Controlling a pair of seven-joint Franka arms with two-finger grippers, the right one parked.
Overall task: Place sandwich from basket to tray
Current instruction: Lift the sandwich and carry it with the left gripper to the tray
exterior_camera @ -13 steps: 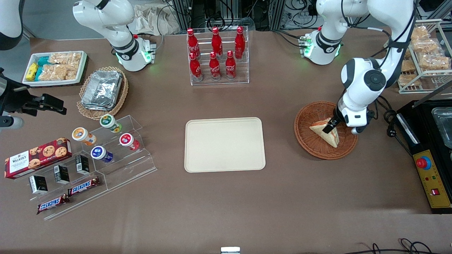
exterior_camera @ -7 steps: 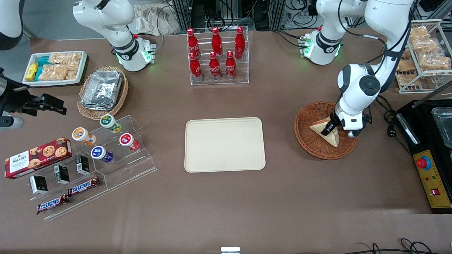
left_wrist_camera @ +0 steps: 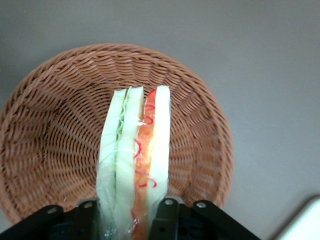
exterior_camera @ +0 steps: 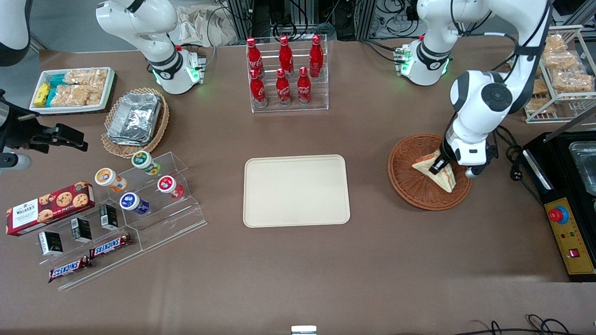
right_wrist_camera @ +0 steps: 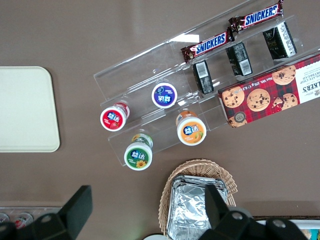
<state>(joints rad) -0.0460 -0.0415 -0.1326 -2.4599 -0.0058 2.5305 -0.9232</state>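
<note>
Gripper (left_wrist_camera: pixel 131 212) clamping triangular white-bread sandwich (left_wrist_camera: pixel 135 160) above round reddish-brown wicker basket (exterior_camera: pixel 409 186); transfer to bare cream rectangular tray (exterior_camera: pixel 296 190) remains.

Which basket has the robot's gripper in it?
The reddish-brown basket, where the gripper is shut on the sandwich; the paler basket holds only foil containers.

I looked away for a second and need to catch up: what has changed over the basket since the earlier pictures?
The gripper has shut on the sandwich, and it has shifted a little toward the working arm's end of the basket. The basket and the tray stayed where they were.
</note>
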